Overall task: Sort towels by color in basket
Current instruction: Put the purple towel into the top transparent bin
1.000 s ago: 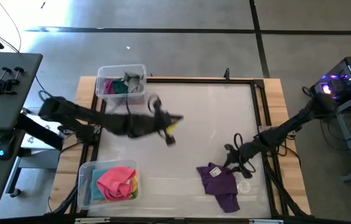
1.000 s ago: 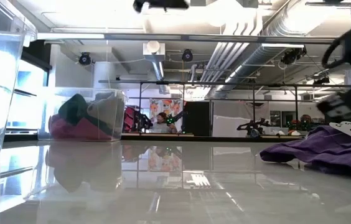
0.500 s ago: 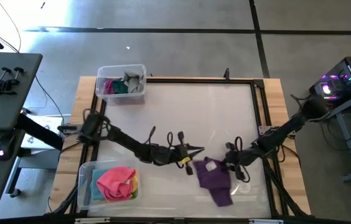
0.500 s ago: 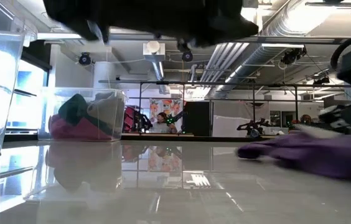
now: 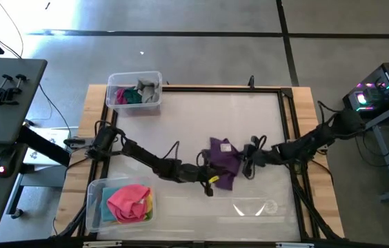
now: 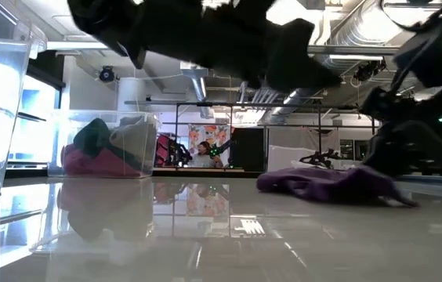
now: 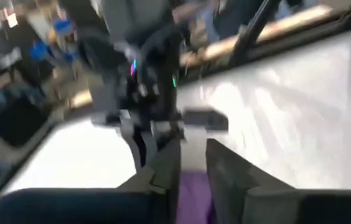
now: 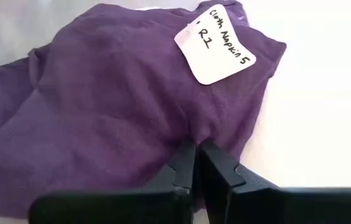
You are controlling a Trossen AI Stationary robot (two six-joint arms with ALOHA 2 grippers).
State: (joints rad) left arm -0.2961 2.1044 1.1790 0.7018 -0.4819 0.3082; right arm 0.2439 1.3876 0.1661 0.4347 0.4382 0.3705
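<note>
A purple towel (image 5: 221,155) with a white paper label (image 8: 216,43) lies bunched on the middle of the white table (image 5: 181,117). It also shows in the low view (image 6: 323,184). My right gripper (image 5: 244,164) reaches in from the table's right and is shut on the towel (image 8: 113,93). My left gripper (image 5: 210,184) comes from the left and is at the towel's near left edge. A narrow gap shows between its fingers (image 7: 192,155), with purple cloth below. It does not touch the towel. My right gripper pinches a raised fold of the purple towel (image 8: 191,134) between its two fingers, on the side that bears the label. The fingers come low from the table's right. The towel lies on the table, slack and crumpled.
A clear basket (image 5: 134,93) at the far left corner holds magenta, dark green and grey towels. A second clear basket (image 5: 118,203) at the near left holds pink, yellow and light blue towels. Wooden rails frame the table. Bare surface lies at the far right.
My right gripper has gone toward the table's far edge and left, dragging the purple towel along the table from the near right to the middle. My left gripper has swung from the far middle toward the near edge and right, ending beside the towel.
</note>
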